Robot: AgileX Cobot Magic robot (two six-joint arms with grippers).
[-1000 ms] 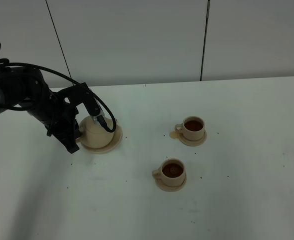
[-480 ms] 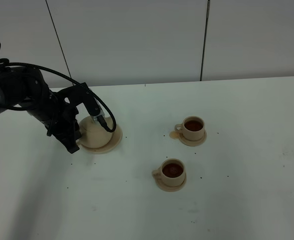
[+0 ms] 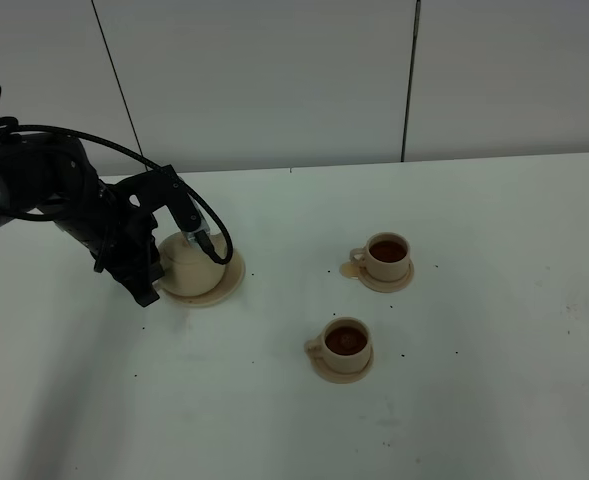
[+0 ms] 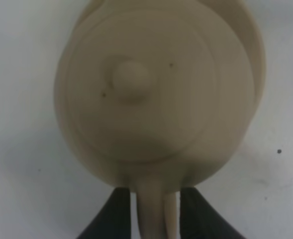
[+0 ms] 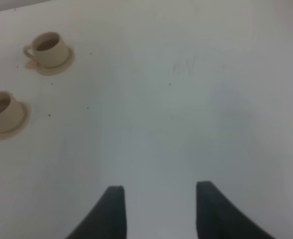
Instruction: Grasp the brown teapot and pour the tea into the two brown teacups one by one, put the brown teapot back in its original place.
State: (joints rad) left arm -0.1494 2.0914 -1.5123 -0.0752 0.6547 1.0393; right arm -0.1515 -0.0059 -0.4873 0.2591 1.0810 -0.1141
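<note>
The brown teapot (image 3: 187, 262) sits upright, lid on, on its wide saucer (image 3: 232, 276) at the left of the table. In the left wrist view the teapot (image 4: 156, 94) fills the frame, with the saucer rim (image 4: 254, 55) behind it. My left gripper (image 3: 154, 280) straddles the teapot's loop handle (image 4: 156, 219); the fingers (image 4: 117, 216) stand a sliver off each side of it. Two brown teacups on small saucers, both holding dark tea, stand at mid-right: the far one (image 3: 387, 255) and the near one (image 3: 347, 343). My right gripper (image 5: 158, 214) is open and empty over bare table.
A small tan spill (image 3: 346, 268) lies beside the far cup's saucer. Small dark specks dot the white table (image 3: 494, 330). The right wrist view shows both cups, the far one (image 5: 48, 48) and the near one (image 5: 2, 110). A pale wall runs behind the table.
My left arm has stayed in about the same place, at the teapot's handle. The teapot and cups have not moved.
</note>
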